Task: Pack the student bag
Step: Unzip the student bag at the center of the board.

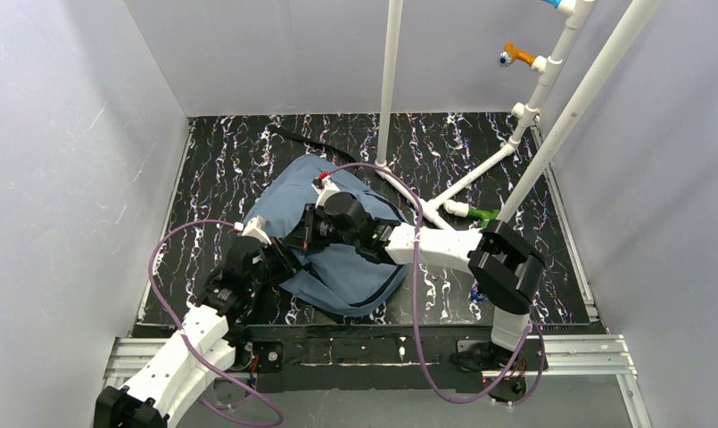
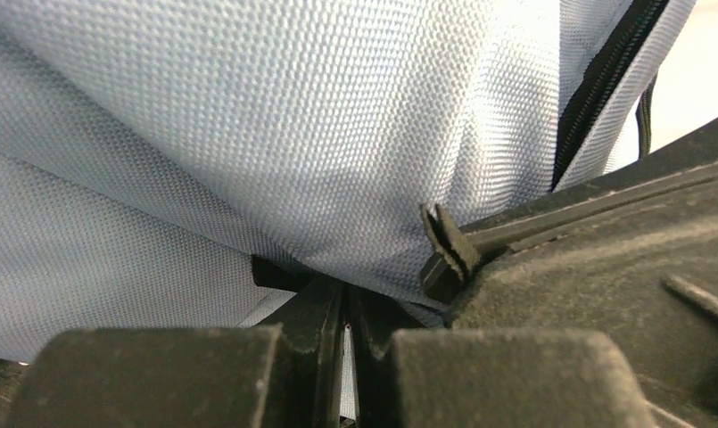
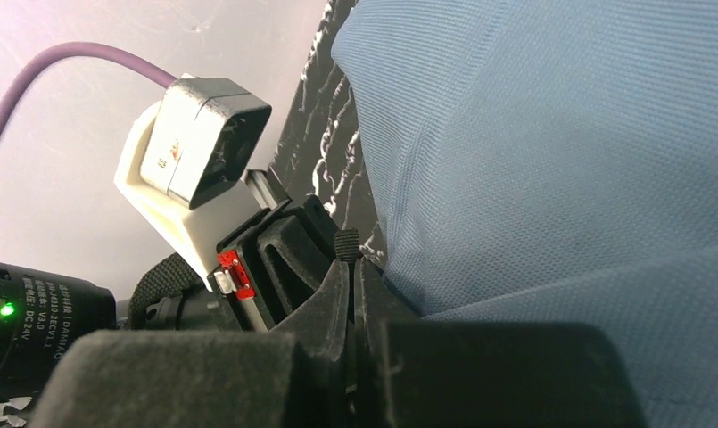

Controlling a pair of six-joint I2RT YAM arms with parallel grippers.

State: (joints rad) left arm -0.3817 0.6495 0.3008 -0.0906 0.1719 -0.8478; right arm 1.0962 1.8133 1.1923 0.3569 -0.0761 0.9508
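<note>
The student bag (image 1: 348, 269) touches the closed left hand (image 2: 346, 301) and right hand (image 3: 355, 269).

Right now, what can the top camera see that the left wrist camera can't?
Only the top view shows the whole student bag lying on the black marbled table. It also shows both arms reaching onto the bag, and the white pipes behind. Only the left wrist view shows the fabric's weave up close, the black zipper and a small black tab beside the shut left end effector. Both show the blue bag with that end effector at its fabric.
</note>
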